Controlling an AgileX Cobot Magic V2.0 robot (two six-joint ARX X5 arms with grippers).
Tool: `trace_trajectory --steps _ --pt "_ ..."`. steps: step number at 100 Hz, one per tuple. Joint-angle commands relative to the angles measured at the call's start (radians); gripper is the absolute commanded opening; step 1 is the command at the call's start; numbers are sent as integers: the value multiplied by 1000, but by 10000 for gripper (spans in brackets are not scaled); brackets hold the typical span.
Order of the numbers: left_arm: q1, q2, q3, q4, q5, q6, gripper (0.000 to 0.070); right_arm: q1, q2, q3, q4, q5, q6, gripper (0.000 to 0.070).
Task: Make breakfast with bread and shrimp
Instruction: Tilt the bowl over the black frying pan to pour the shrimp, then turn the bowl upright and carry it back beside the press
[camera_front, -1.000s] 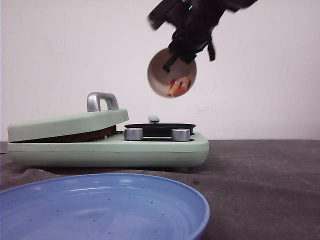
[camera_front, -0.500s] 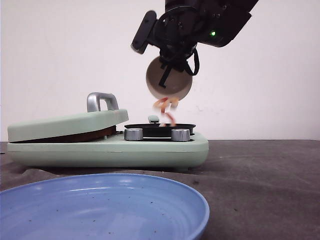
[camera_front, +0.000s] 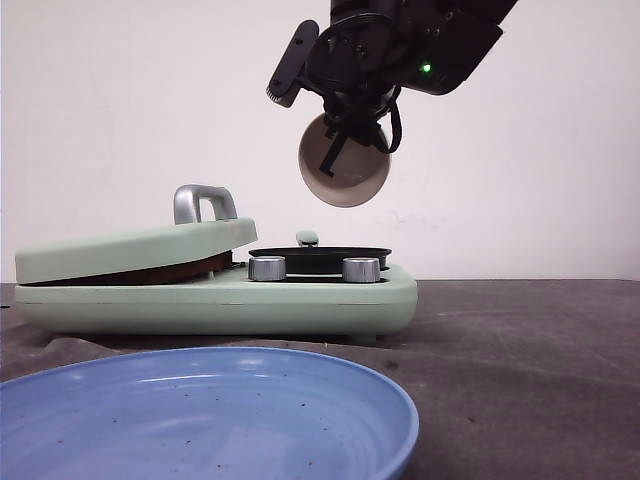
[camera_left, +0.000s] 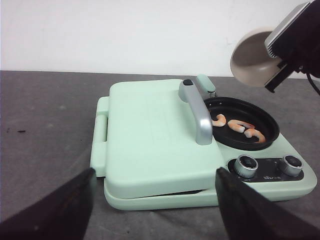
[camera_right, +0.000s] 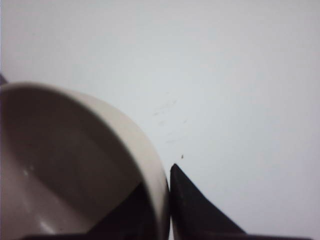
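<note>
Shrimp (camera_left: 239, 126) are now lying in the black pan (camera_left: 265, 131); the right gripper (camera_front: 345, 135) is pinching the emptied bowl (camera_front: 345, 172)'s rim, needing setting down. Left gripper (camera_left: 155, 205) gaping wide.

My wide blue ceramic plate (camera_front: 200, 410) runs off the front view at 6 and 9 o'clock; the closed mint-green lid (camera_left: 150, 135) hides the griddle plates.

I read this as a staged test bench, not a lived-in kitchen: a bare white wall (camera_front: 120, 100) stands behind a worktop (camera_front: 520, 340) draped in dark grey cloth. All I see on it is kitchen gear: a mint-green breakfast maker (camera_left: 165, 150) and a blue plate (camera_front: 200, 415).
</note>
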Motion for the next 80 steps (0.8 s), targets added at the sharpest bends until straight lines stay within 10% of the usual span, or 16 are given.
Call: trace_trajectory --steps 1,43,80 --pt "-1 5 3 9 0 13 393 11 6 24 3 21 68 0" --pt "-1 5 3 7 1 13 393 -23 -179 24 -452 -46 587 5" --pt "-1 5 3 -5 1 11 393 -179 -487 25 -1018 -368 1102 4"
